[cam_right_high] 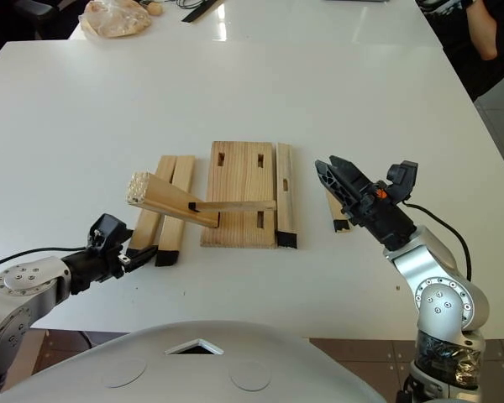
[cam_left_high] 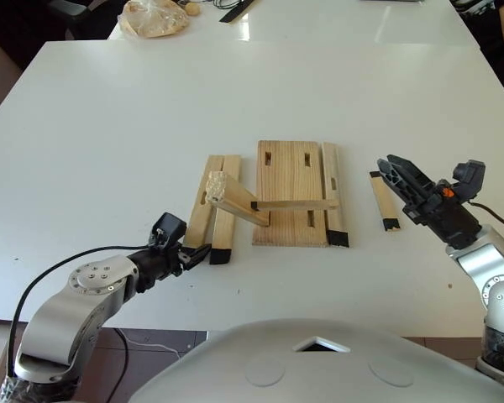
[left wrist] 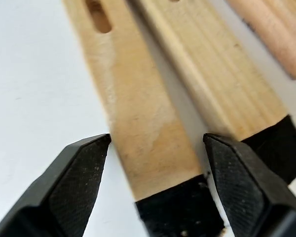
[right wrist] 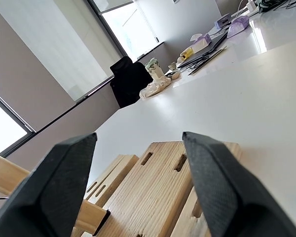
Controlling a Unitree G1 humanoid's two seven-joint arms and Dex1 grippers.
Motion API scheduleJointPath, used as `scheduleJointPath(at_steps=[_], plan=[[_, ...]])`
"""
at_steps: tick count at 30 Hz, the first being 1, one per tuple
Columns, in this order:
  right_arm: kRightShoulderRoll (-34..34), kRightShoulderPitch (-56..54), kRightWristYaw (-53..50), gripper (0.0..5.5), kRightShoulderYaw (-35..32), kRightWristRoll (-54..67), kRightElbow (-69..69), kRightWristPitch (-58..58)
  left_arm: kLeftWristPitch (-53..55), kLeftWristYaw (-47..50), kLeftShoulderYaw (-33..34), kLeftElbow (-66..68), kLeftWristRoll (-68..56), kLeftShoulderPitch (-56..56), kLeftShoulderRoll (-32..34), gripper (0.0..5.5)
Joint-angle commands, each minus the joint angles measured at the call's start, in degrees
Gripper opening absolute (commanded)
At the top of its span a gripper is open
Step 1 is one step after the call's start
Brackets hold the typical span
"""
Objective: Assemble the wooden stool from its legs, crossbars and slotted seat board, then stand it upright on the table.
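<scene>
The slotted seat board [cam_left_high: 290, 180] lies flat mid-table. One black-tipped leg [cam_left_high: 332, 189] lies along its right edge. Two more legs [cam_left_high: 208, 214] lie side by side to its left. A fourth leg [cam_left_high: 235, 201] stands upright in the board's near-left slot, with a thin crossbar [cam_left_high: 298, 204] running from it across the board. A short piece [cam_left_high: 384, 201] lies to the right of the board. My left gripper [left wrist: 158, 140] is open, low at the black-tipped near end of the outer flat leg [left wrist: 138, 123], one finger on each side. My right gripper [cam_left_high: 392, 165] is open, raised above the short piece.
The white table [cam_left_high: 109, 126] has wide bare room behind and to the left of the parts. A clear bag [cam_left_high: 155, 17] and dark cables [cam_left_high: 235, 7] sit on the far table. The near table edge runs nearer to me than both grippers.
</scene>
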Motion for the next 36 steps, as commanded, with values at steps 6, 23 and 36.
scheduleJointPath(at_steps=[6,23,36], plan=[[1.30,1.03,-0.60,3.20,1.69,-1.88,-0.94,-1.52,-8.10,-4.75,-0.16,19.11,3.87,-7.92,3.66,3.49],[-2.15,-2.79,-0.19,3.20,-0.67,0.45,1.53,-0.65,-20.23,-10.40,9.88,29.20,-6.21,-16.01,-5.70,2.01],[-5.46,-15.87,-4.43,3.20,-4.62,12.36,0.50,2.53,-5.59,-1.35,16.78,8.82,-53.25,-45.23,-1.43,2.01]])
